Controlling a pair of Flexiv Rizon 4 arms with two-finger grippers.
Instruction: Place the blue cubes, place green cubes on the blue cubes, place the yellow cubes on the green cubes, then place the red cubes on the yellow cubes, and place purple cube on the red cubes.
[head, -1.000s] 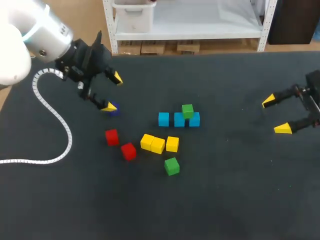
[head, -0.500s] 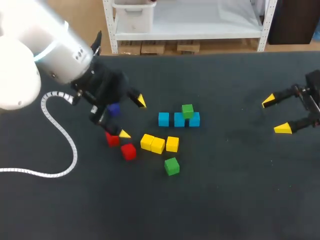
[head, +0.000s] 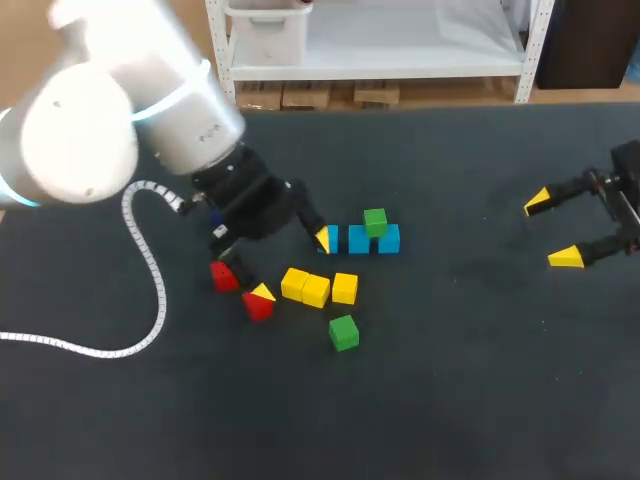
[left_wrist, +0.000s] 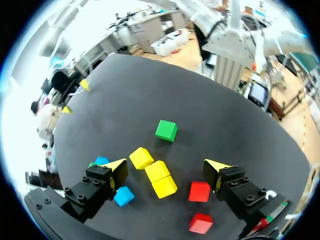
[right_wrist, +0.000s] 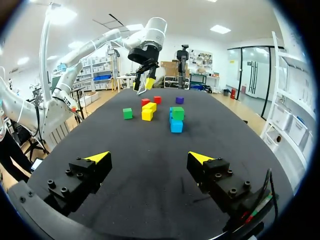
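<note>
Three blue cubes (head: 359, 240) sit in a spaced row mid-table, so the base is down. One stacked green cube (head: 375, 221) is already up there, and it looks to straddle the gap between the middle blue and the one at the row's right end. That puts us in the green layer, with one green placed and one to go.

The loose green cube (head: 343, 332) lies alone on the table (head: 450, 400), nearer the robot than the row and just past the yellows. The three yellow cubes (head: 316, 290) huddle between it and the blue row, two of them touching. The two red cubes (head: 224, 275) sit off to their left. The purple cube (right_wrist: 179, 100) shows only from the right wrist, beyond the stack; in the head view the left arm hides it.

The left gripper (head: 292, 265) hangs over that cluster with its fingers spread wide and nothing in them. One yellow tip is just beside the left-end blue cube, the other is over a red. From its own wrist the yellows lie below between the fingers, and the loose green is ahead of them.

The right gripper (head: 552, 230) is well apart at the table's right, also spread and empty.

My call for the next move: carry on past the yellows, centre over the loose green and pinch it square. The spread tip close to the blue row must not nudge the base. Then the green goes up beside its partner.
</note>
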